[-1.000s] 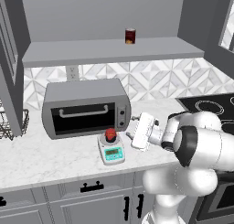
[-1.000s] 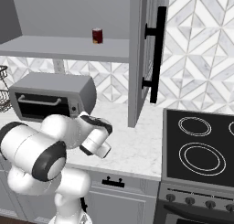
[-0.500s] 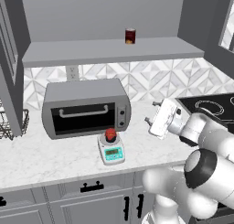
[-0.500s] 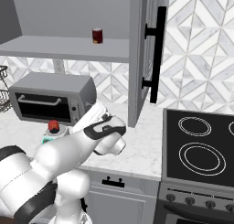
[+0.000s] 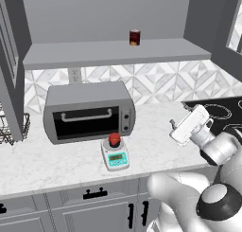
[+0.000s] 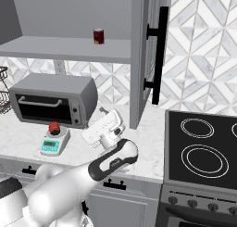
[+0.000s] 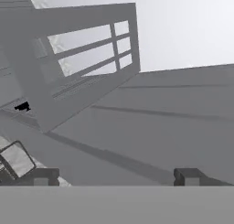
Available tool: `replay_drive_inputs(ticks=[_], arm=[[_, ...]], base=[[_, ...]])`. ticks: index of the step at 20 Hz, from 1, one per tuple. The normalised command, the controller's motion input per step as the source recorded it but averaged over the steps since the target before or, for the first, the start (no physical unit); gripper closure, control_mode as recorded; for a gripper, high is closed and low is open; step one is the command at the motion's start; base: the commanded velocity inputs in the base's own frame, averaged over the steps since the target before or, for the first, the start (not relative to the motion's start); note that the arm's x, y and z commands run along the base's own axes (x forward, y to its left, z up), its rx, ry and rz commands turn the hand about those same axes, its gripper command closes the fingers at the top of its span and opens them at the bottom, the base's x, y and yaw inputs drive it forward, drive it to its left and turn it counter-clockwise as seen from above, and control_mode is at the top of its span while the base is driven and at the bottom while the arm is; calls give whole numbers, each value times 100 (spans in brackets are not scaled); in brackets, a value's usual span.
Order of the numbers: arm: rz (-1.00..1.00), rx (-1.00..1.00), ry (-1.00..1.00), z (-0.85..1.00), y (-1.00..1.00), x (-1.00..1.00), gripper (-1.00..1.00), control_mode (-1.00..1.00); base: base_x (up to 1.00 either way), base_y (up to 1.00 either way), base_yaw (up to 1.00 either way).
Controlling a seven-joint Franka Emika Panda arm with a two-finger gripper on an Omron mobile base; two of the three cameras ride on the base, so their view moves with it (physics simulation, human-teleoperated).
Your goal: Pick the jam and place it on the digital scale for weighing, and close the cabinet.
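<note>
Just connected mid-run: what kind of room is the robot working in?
A rendered home kitchen, judging by the toaster oven on the marble counter, the stovetop, and an open wall cabinet.

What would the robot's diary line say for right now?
jam: on digital scale | gripper: open, empty, above counter | cabinet: door open | next: close it

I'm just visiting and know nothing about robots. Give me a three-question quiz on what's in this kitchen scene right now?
1. True or false: the jam sits on the digital scale.
2. Multiple choice: the cabinet door by the stove is A) open, B) shut, C) missing.
3. Fill in: the gripper holds ____.

Key:
1. True; the jar rests on the platter, in front of the toaster oven.
2. A; the door stands open, edge toward the right base camera.
3. Nothing; the fingers are spread apart and empty.
</note>
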Motion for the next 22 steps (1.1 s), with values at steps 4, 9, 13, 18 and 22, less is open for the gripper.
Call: replay_drive_inputs(ticks=[4, 9, 13, 18, 22], arm=[[-3, 18, -14, 38, -88, -40, -100, -100], [-1, 17, -12, 45, -91, -34, -100, -100], [0, 15, -9, 49, -92, -40, -100, -100], [0, 13, -6, 45, -85, -33, -100, -100], [0, 13, -2, 32, -81, -26, -100, -100]], base=[[0, 0, 0], [0, 0, 0], [0, 0, 0], [0, 0, 0], [0, 0, 0]])
